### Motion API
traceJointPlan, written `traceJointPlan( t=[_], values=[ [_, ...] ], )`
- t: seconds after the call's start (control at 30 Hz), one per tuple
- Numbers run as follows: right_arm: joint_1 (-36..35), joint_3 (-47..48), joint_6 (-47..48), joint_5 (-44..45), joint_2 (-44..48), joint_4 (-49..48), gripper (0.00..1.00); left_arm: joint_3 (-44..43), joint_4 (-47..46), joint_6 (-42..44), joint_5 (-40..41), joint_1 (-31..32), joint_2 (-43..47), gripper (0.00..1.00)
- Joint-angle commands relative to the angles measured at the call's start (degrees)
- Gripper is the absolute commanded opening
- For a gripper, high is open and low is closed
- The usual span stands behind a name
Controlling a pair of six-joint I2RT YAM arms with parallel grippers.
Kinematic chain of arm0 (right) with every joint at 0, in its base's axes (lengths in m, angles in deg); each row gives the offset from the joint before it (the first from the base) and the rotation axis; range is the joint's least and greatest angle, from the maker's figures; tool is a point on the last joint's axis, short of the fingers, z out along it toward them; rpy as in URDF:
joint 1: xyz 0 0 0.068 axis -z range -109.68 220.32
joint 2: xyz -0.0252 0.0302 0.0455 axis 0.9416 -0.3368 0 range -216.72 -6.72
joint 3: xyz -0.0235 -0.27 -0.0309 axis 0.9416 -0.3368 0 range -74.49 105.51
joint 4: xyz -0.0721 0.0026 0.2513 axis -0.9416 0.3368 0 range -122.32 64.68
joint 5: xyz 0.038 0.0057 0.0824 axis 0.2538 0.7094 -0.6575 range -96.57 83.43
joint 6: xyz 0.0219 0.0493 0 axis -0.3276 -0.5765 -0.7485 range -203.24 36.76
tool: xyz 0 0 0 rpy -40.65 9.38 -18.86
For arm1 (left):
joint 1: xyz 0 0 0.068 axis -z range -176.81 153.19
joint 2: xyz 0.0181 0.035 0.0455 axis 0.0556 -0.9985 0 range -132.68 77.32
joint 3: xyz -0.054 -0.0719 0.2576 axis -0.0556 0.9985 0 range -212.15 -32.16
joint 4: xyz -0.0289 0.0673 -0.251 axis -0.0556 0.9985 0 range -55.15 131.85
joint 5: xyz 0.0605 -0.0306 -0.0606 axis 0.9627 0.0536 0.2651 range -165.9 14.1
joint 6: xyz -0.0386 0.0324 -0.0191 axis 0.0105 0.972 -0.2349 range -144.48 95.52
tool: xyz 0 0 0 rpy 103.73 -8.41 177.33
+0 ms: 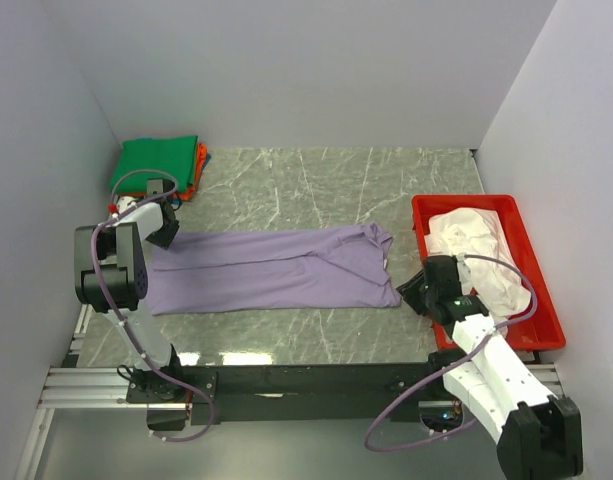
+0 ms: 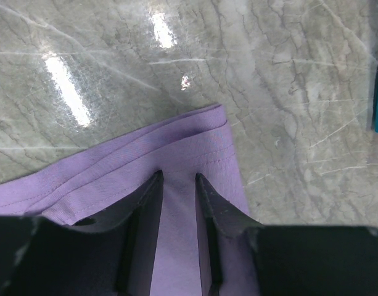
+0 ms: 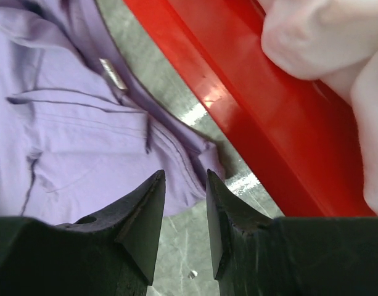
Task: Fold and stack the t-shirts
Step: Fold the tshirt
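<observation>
Left pincer [image 2: 177,176] sits low over the left end of the lavender purple cloth t-shirt [image 1: 276,268]. Its fingers are part-spread with flat cloth showing in the gap, and nothing looks pinched. The hem edge lies just beyond its tips.

Right pincer [image 3: 184,176] is also spread and holds nothing. Its tips are just off the shirt's near-right corner, over the grey marbled surface [image 1: 316,190].

Key relation: the shirt lies flat with its long axis running left-right across the surface, one pincer at each end. The collar end with the small white neck label [image 3: 113,74] is on the right, the hem on the left. From the right pincer the cloth lies ahead and to its left. The red plastic rectangular tray [image 1: 546,330] is close on its other side and holds a crumpled pale pinkish-white cloth t-shirt [image 1: 476,245].

A folded green cloth t-shirt [image 1: 156,165] tops the pile at the back-left corner, nearer the left arm.

Judgement: the shirt already looks narrowed lengthwise, so the next fold likely brings one end over the other along that axis. The right pincer needs a small shift left onto the corner, and snagging the tray wall is the risk.
</observation>
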Motion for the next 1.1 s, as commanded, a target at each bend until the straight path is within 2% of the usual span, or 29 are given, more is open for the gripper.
traceJointPlan(
  t=[0.0,0.47,0.53,0.57,0.67,1.07],
  values=[
    [-1.4,0.0,-1.8,0.1,-3.5,-0.9,0.4,-1.0,2.7,1.4,1.4,-0.5,-1.7,0.34],
    [-4.6,-0.3,-3.9,2.1,-9.0,-4.1,0.4,-1.4,2.8,1.6,1.6,-0.6,-1.8,0.34],
    [-4.5,0.9,-2.5,1.7,-10.6,-5.1,0.25,-1.4,2.7,1.6,1.6,-0.6,-1.8,0.34],
    [-4.6,1.4,-1.3,1.7,-11.2,-5.4,0.15,-1.4,2.7,1.7,1.5,-0.6,-1.9,0.34],
    [-4.6,4.0,1.2,1.6,-13.5,-5.6,0.0,-1.4,2.7,1.8,1.4,-0.7,-1.9,0.34],
    [-10.3,15.7,5.8,3.0,-17.9,-2.4,0.0,-1.7,2.9,1.9,1.4,-0.6,-1.9,0.34]
  ],
)
